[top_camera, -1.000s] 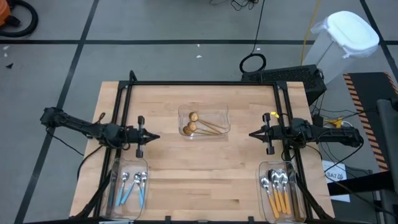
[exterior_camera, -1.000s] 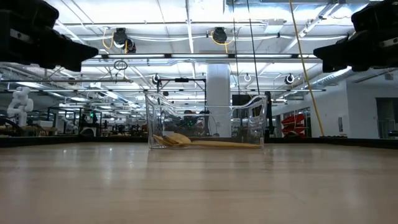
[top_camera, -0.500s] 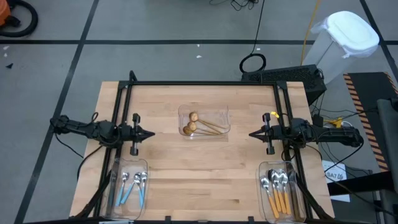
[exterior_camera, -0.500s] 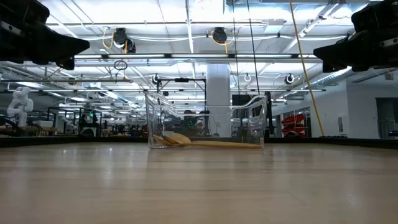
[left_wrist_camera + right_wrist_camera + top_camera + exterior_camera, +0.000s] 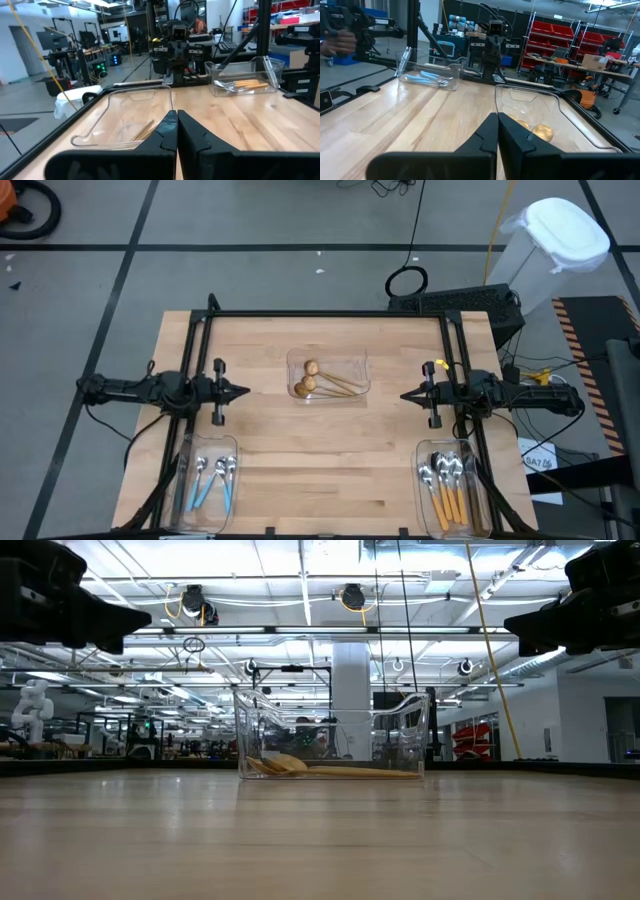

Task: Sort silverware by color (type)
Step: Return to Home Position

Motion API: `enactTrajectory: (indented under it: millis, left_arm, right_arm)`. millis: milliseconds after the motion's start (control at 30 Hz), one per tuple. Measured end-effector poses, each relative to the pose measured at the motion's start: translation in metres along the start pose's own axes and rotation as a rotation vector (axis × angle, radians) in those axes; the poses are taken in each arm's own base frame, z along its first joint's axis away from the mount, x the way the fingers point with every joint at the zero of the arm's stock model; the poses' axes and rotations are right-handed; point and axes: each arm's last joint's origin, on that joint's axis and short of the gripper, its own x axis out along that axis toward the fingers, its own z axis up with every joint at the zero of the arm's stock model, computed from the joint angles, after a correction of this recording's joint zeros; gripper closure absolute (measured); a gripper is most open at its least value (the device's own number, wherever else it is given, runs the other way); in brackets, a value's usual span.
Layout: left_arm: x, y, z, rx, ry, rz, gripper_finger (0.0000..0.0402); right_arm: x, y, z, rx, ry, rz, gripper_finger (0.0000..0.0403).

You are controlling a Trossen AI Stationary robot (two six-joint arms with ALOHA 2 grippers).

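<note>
well beyond the bench point(image 5: 330, 460), a big workshop hall point(image 5: 330, 600) spreads out, with strip lights across the ceiling, a white column point(image 5: 351, 690) and racks of red bins point(image 5: 555, 40). the floor point(image 5: 250, 270) is smooth grey, crossed by dark lines, and a white lidded bin point(image 5: 565, 235) stands on it off the bench's back right corner. the bench is pale, matte butcher-block wood, its narrow strips running left to right. a black metal frame point(image 5: 330, 313) follows its back edge and both sides.

both dark arms reach in level over the bench, each about halfway along its side edge, pointing at one another. the left tool point(image 5: 243, 391) hangs above the wood just inside the left edge, its two wedge-shaped fingers pressed flat together with nothing between them. the right tool point(image 5: 405, 395) hangs just inside the right edge, likewise closed up and empty.

three clear plastic trays, glossy with rounded corners, sit on the wood. the middle tray point(image 5: 364, 380) lies midway between the side edges, nearer the back edge, and holds the gold spoons point(image 5: 310, 369), round bowls toward the left edge. the left tray point(image 5: 236, 465) at the front left corner holds the blue-handled spoons point(image 5: 220, 468), shiny silver bowls toward the back. the right tray point(image 5: 419, 470) at the front right corner holds the orange-handled spoons point(image 5: 450, 502), lying side by side the same way.
</note>
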Motion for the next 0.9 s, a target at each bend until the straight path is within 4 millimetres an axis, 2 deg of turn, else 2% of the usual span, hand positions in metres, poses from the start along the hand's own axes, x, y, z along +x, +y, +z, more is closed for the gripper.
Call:
enactTrajectory:
  millis: [900]
  left_arm:
    - [0.0006,0.0021,-0.0016,-0.065,0.008,-0.028,0.0401]
  right_arm:
    - [0.0000,0.0000,0.0001,0.000,0.000,0.000,0.0399]
